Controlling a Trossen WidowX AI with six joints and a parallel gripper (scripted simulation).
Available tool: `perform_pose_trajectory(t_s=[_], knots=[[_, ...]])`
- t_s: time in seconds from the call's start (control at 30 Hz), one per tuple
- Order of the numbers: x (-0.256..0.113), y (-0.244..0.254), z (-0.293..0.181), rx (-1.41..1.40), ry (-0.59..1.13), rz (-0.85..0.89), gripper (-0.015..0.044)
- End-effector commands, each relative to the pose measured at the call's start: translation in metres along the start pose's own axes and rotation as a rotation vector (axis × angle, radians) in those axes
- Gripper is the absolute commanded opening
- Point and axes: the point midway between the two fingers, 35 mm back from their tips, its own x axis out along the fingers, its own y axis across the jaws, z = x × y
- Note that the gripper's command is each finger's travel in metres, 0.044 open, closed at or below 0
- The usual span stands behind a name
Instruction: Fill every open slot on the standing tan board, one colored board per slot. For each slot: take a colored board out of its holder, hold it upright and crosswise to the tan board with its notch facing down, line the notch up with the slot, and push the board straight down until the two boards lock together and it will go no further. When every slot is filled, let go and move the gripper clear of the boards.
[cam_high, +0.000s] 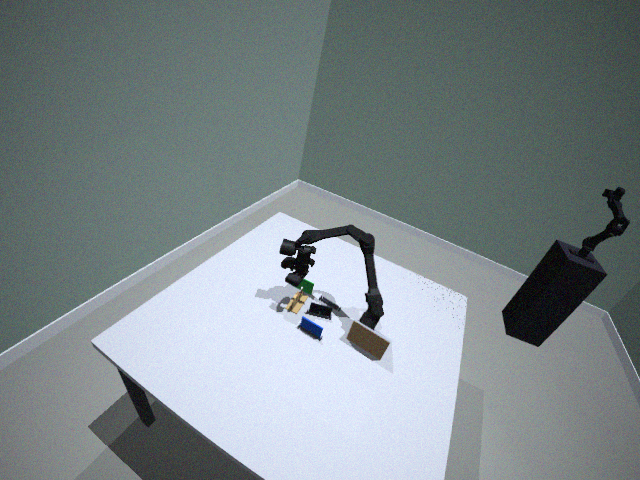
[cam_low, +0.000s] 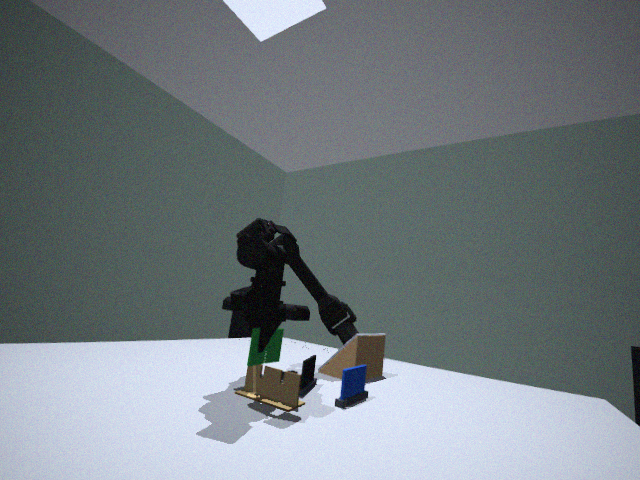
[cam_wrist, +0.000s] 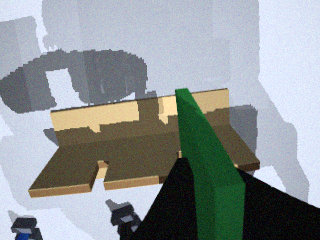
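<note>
My gripper (cam_high: 300, 283) (cam_low: 263, 345) (cam_wrist: 194, 166) is shut on the green board (cam_high: 307, 287) (cam_low: 274, 349) (cam_wrist: 192, 137), which hangs upright and crosswise over the tan board (cam_high: 296, 303) (cam_low: 288, 391) (cam_wrist: 134, 152). In the wrist view the green board is over the right-hand slot and hides most of it; the left-hand slot is open. In the exterior view its lower edge is about level with the tan board's top; whether they touch, I cannot tell. The blue board (cam_high: 311, 327) (cam_low: 354, 382) and the black board (cam_high: 320, 310) (cam_low: 308, 368) stand in their holders.
A dark empty-looking holder (cam_high: 327, 301) lies behind the black board. A brown wedge block (cam_high: 368, 341) (cam_low: 370, 357) stands beside the arm's base. A dark pedestal (cam_high: 553, 294) with another small arm stands off the table to the right.
</note>
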Motion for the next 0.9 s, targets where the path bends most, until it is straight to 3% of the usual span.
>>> perform_pose_trajectory(t_s=[0.0, 0.87], knots=[[0.003, 0.0, 0.0, -0.004, -0.002, -0.003, 0.0], [0.02, 0.0, 0.0, -0.004, -0.002, -0.004, 0.0]])
